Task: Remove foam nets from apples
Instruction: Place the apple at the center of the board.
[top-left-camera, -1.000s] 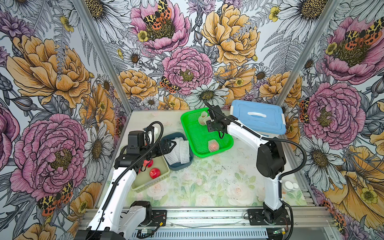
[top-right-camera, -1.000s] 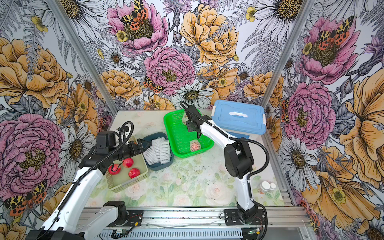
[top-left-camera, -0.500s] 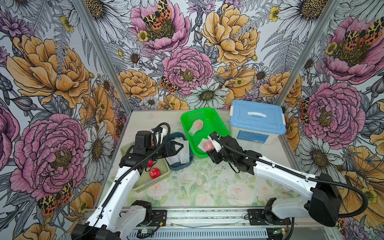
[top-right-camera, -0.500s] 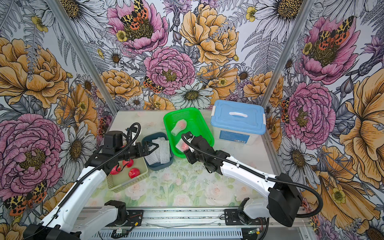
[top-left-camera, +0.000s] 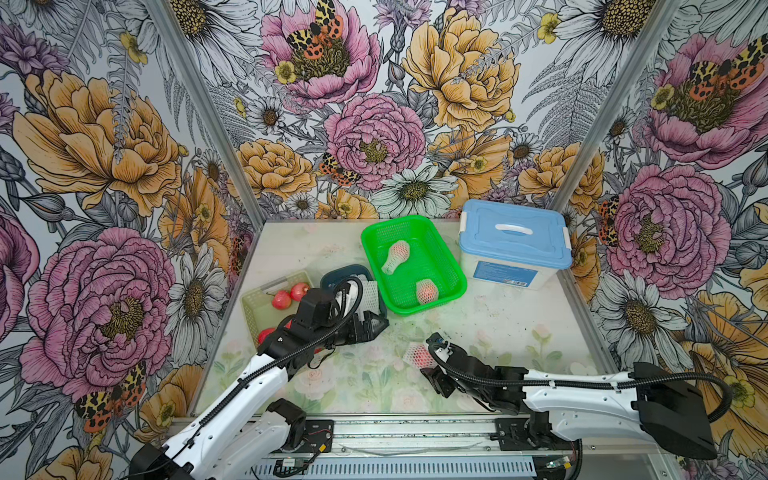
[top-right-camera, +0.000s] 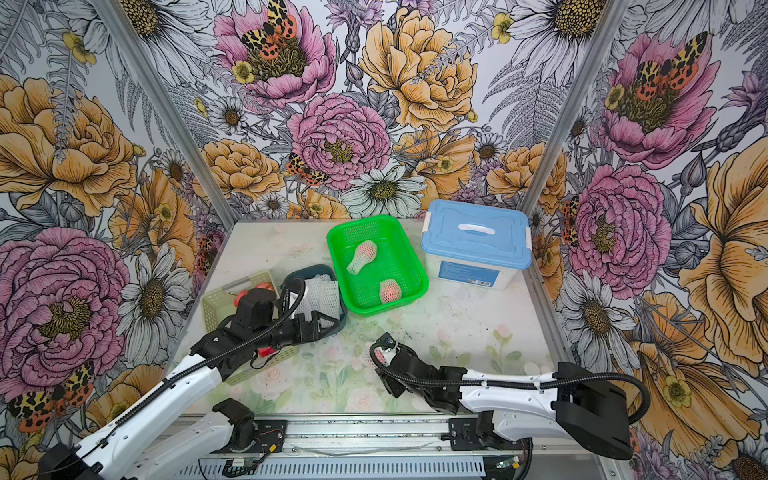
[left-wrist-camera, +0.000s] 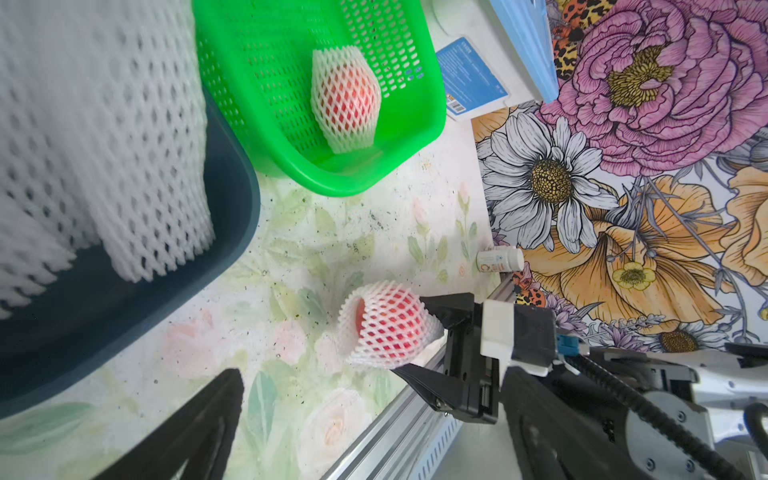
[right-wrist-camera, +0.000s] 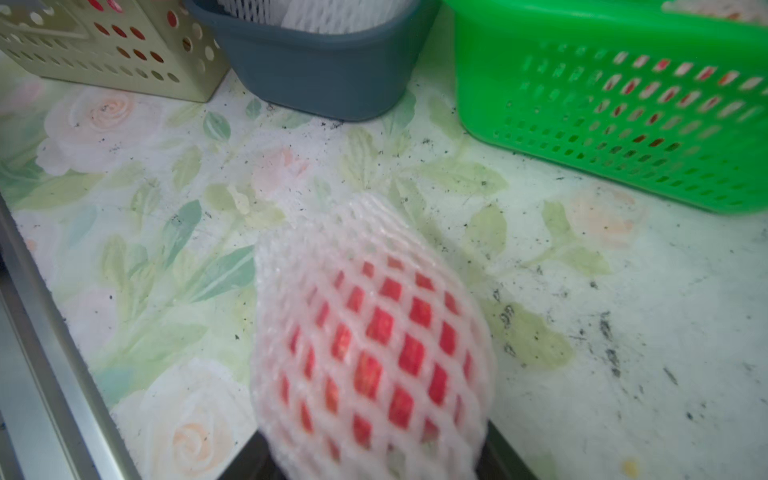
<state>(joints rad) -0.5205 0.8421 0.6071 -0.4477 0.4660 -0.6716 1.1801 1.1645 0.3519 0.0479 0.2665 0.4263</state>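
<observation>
apple (left-wrist-camera: 358, 316) in its foam net (left-wrist-camera: 390, 328) sits low over the table (left-wrist-camera: 291, 257) by the front edge, pinched at the net's tapered end by the right gripper (left-wrist-camera: 411, 334); the net's open mouth points toward the left gripper (top-left-camera: 374, 326), spread wide, empty, near.

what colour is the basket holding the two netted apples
Bright green mesh. The basket shows clearest in a top view.

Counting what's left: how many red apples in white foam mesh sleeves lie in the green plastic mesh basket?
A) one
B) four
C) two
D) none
C: the green mesh basket holds one sleeved apple at its far end and another near its front; the right gripper holds a third sleeved apple.
</observation>
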